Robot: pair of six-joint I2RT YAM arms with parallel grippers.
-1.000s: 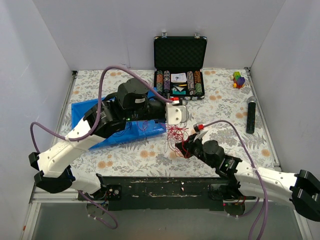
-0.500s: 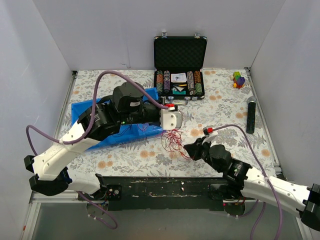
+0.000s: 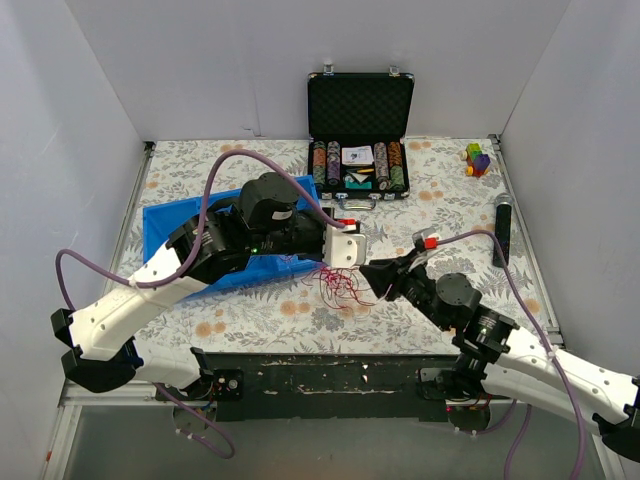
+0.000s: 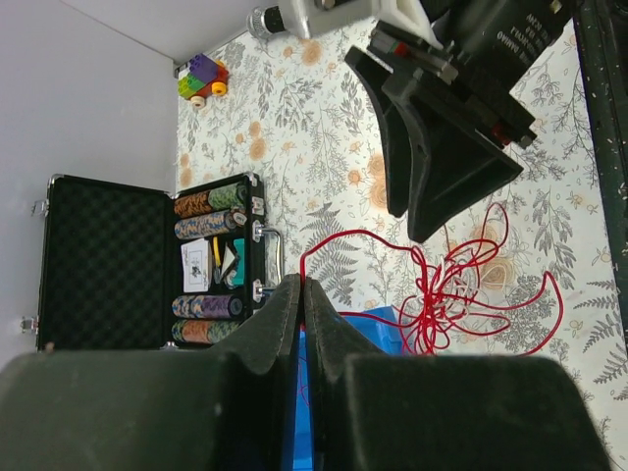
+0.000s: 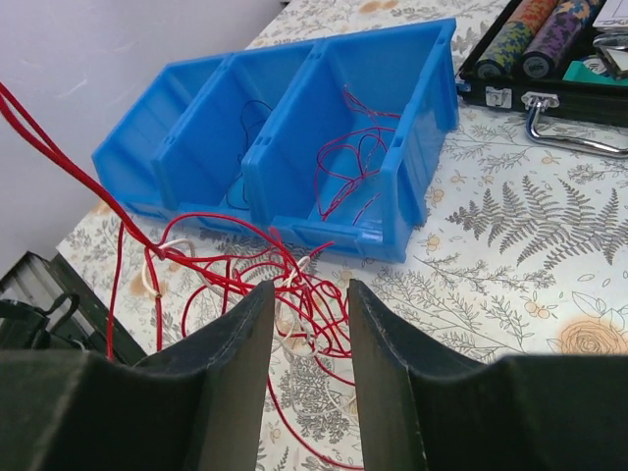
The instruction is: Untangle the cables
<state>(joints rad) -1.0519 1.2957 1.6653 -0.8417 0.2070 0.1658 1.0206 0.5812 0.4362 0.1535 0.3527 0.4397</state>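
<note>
Tangle of red cables (image 3: 342,284), left pincer (image 4: 302,284) pinching one strand, right pincer (image 5: 309,288) spread just beside it

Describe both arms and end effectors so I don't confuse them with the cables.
The left arm and right arm both have white links, black joints and a thick mauve hose ending in a red plug. The left end effector and right end effector each have two black wedge-shaped fingers.

Red cables (image 5: 245,280), bit of white, just ahead of black right gripper (image 5: 306,287). Blue bin (image 5: 324,234) beyond. Cloth (image 5: 510,245) white, grey ferns, orange blooms. Case (image 4: 98,260) black.
</note>
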